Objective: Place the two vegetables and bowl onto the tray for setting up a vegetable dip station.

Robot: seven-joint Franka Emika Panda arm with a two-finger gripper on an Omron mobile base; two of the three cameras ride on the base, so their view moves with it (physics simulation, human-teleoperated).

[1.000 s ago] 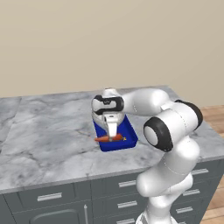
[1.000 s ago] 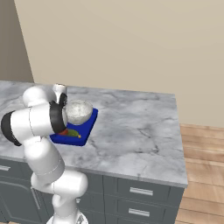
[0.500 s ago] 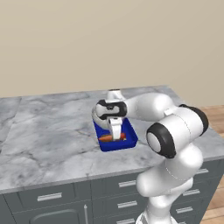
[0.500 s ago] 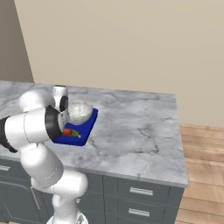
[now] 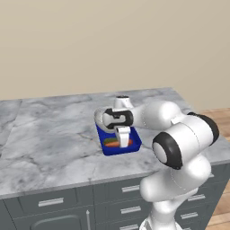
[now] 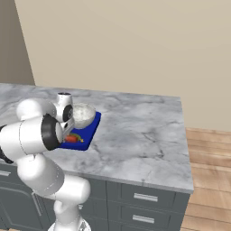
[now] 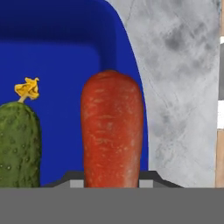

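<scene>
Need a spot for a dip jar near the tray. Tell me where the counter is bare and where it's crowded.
Bare marble counter lies between the tray and the counter's end by the wood floor, and on the tray's other side. The tray is crowded: bowl, carrot, cucumber, pincer above.

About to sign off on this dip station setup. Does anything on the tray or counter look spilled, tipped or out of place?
Nothing stands out. The carrot and cucumber lie side by side inside the blue tray, the bowl sits upright at its far end, and the marble counter shows no spill.
</scene>
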